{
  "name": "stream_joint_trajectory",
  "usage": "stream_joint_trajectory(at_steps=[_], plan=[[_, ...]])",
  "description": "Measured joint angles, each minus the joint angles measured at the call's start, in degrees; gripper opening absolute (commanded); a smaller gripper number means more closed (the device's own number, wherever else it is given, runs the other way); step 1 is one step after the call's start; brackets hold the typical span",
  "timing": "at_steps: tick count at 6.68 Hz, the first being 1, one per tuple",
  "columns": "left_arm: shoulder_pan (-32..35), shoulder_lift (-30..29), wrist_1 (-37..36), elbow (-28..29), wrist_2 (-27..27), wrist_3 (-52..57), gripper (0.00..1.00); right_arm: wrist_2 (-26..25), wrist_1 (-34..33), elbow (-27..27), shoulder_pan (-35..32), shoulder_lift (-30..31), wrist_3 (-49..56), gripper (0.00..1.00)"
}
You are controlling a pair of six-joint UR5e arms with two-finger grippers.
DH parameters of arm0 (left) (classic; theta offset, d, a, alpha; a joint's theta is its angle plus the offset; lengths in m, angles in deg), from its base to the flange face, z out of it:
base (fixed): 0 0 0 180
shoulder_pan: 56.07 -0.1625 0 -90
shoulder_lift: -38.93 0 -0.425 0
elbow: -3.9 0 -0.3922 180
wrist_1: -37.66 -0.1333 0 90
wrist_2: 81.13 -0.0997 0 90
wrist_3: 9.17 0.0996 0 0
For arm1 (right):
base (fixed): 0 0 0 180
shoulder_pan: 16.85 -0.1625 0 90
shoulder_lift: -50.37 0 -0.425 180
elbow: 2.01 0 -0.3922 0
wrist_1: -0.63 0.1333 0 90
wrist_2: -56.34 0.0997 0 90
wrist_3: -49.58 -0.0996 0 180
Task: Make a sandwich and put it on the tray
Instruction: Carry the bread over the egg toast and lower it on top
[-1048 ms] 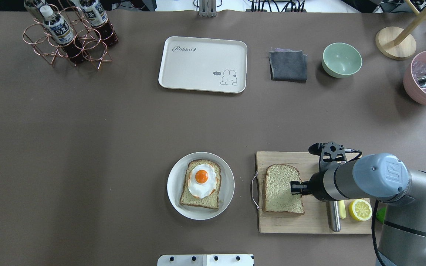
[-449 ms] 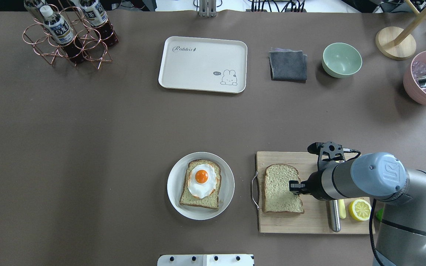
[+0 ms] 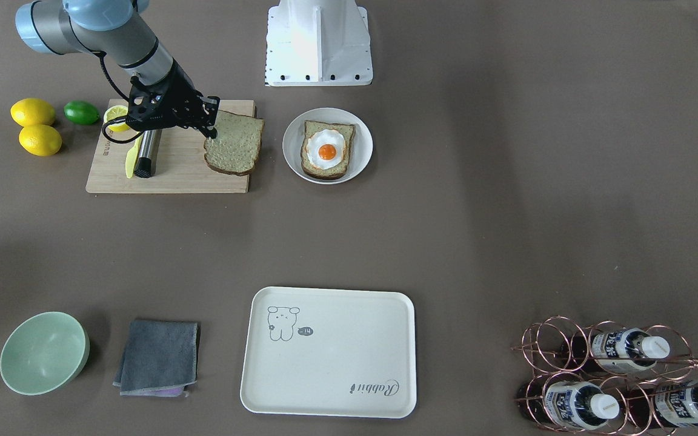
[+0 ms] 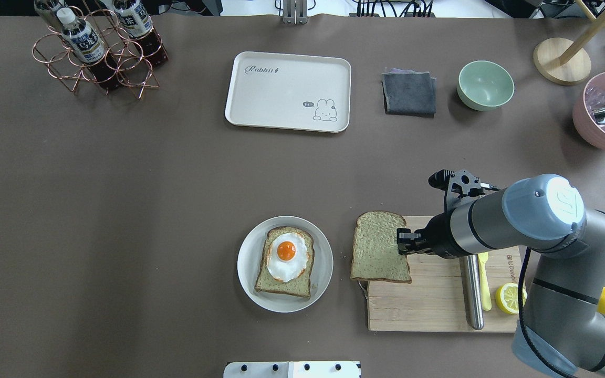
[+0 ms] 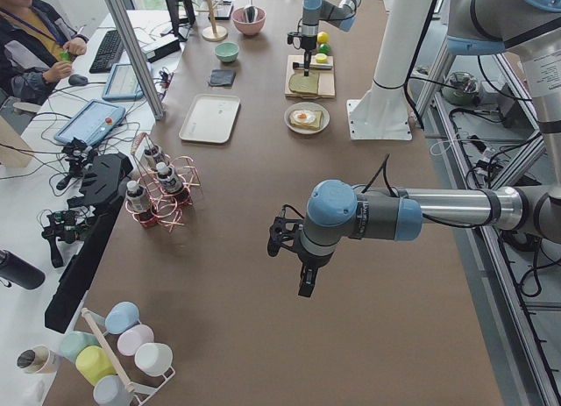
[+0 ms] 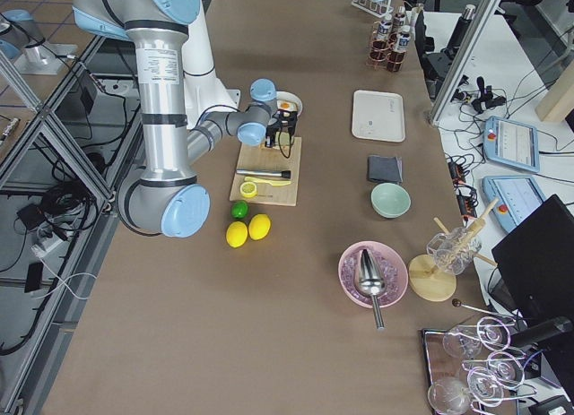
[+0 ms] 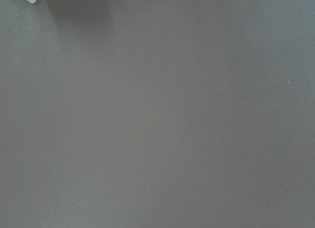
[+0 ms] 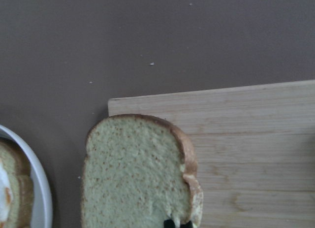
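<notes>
We have the right gripper (image 4: 403, 242) closed on the top bread slice (image 4: 378, 247), pinching it by the crust edge nearest the arm. In the wrist view only the dark fingertips show at that edge, so the bite looks shallow. The slice seems to be lifted, hanging out past the end of the cutting board (image 4: 428, 307) toward the plate (image 4: 243, 249). On the plate the lower slice (image 4: 281, 287) lies with the fried egg (image 4: 285, 257) on top. The tray (image 4: 281, 100) sits well apart at the far side of the table, with nothing on it. The left gripper (image 5: 303, 283) hovers over bare table and shows only in the side view, so we cannot tell whether it is open or closed. Our worry is the grip: held by one edge, the slice could droop, pivot between the fingers or slip out on the way across, and it would then land skewed or on the plate's rim. The yolk is domed, so a slice released off-centre may rock and slide away from the stack. Pressing down too hard could push the egg sideways or skid the plate — either would leave a crooked sandwich for the long carry to the tray.
</notes>
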Motion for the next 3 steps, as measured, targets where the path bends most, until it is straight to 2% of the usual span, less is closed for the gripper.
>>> stream_joint_trajectory(at_steps=[3], plan=[[-0.1,-0.4,-0.1,-0.1,0.0,-0.2,0.98,0.2,0.2,-2.0,2.7,-8.6,-7.4,0.0]])
